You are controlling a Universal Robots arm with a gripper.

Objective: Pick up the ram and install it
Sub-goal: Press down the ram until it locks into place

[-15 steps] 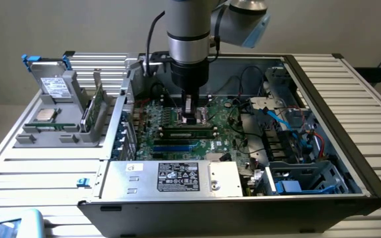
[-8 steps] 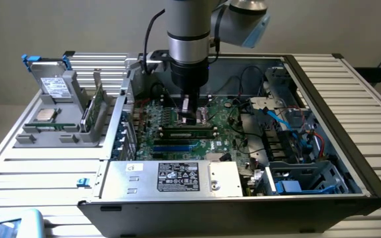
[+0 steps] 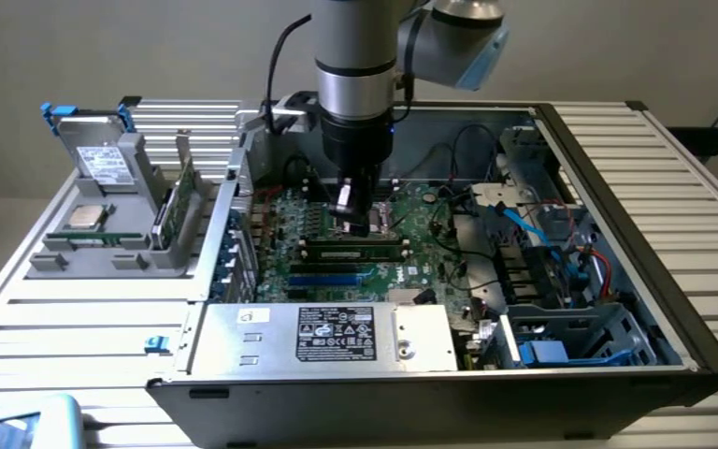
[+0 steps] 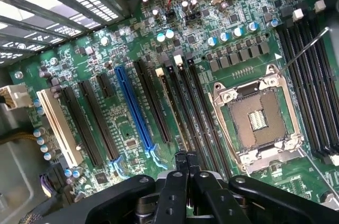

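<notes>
From the exterior view, the arm reaches down into the open computer case [image 3: 658, 215] and the gripper [image 3: 349, 208] hangs low over the motherboard [image 3: 334, 267], just above the empty processor socket [image 3: 378, 223]. Right below it, toward the camera, a long dark green stick with black chips lies along a memory slot: that reads as the ram [image 3: 356, 250], sitting level in the row, so I judge it is already seated, or very nearly, and the pick-up part is done. Whether its end latches have snapped home is too small to tell. Out on the exterior view's left, a grey holder rack [image 3: 104, 253] carries a silver processor chip [image 3: 83, 218], a taller green card [image 3: 175, 213] and a drive [image 3: 100, 161]. Now the wrist view: the 2 black fingers [image 4: 179, 173] meet at their tips, jaws together with nothing between them, so the gripper is empty. They hover over the bank of black memory slots [image 4: 183, 105] beside the open socket [image 4: 258, 119], with a blue expansion slot [image 4: 133, 108] and a white slot [image 4: 57, 128] further along. A thin green edge in the slot under the fingertips could be the ram [image 4: 170, 108], but I cannot be sure. Narrow, flat, dark-chipped, it sits snug between the slot walls.
</notes>
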